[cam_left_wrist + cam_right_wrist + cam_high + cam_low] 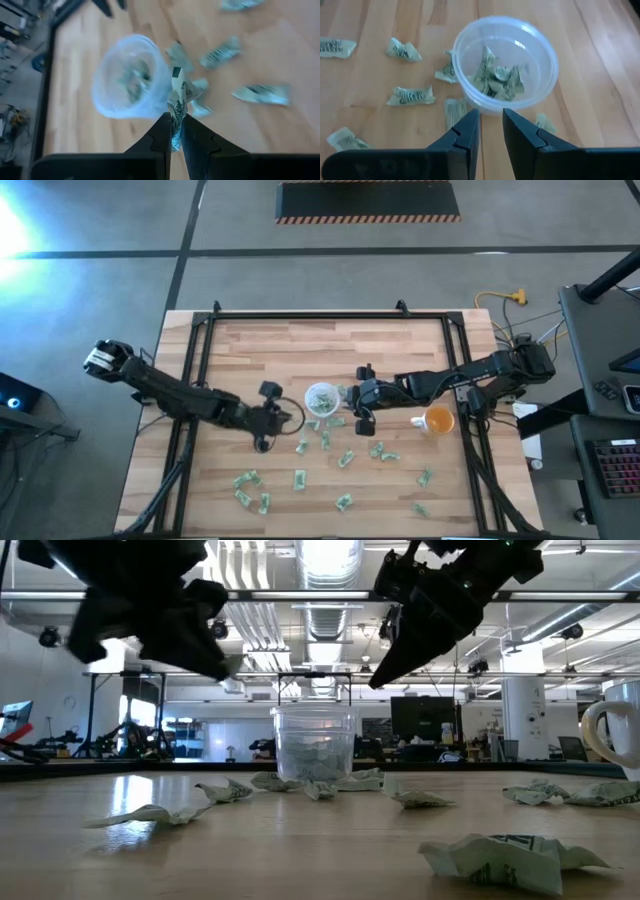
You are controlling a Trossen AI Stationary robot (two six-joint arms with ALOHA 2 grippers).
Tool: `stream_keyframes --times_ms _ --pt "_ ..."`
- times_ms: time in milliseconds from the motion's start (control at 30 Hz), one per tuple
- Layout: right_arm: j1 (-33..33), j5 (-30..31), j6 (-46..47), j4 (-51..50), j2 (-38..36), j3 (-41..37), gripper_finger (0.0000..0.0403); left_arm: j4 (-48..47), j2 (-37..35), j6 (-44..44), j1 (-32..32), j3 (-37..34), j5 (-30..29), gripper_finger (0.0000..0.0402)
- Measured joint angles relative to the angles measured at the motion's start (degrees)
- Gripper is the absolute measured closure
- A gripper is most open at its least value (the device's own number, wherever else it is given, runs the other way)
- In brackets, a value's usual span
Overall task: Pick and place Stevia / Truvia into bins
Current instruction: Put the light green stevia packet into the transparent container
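My left gripper (pixel 174 116) is shut on one crumpled green-and-white Stevia packet (pixel 179 92), up in the air just left of the translucent bin cup (pixel 320 397). The cup (pixel 505 62) stands upright on the table with a few packets inside. My right gripper (pixel 491 112) hovers mostly shut on the cup's right side (pixel 353 408), with nothing between its fingers. Several more packets (pixel 300 478) lie flat and scattered on the wood toward the near edge. My left gripper pinches one end of the crumpled packet (pixel 176 107) between its two fingertips. The rest of the packet sticks out past the tips. The fingers slant downward from the table's left side, and the packet is lifted clear of the table, beside the cup's rim.
An orange cup (pixel 438 420) stands to the right of my right gripper. Loose packets (pixel 500 860) lie close around the bin cup and along the near half of the table. A black frame (pixel 300 317) runs round the tabletop's edges.
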Motion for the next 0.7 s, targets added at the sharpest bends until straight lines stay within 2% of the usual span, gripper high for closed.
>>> stream_keyframes --times_ms 333,700 --pt "-0.01 0.02 1.76 -4.44 0.00 -0.07 0.0333 10.13 1.41 5.36 12.91 0.02 11.67 0.0382" --pt "-0.01 0.02 3.18 -5.79 0.00 -0.07 0.0332 20.62 7.97 8.03 19.38 0.06 21.05 0.0382"
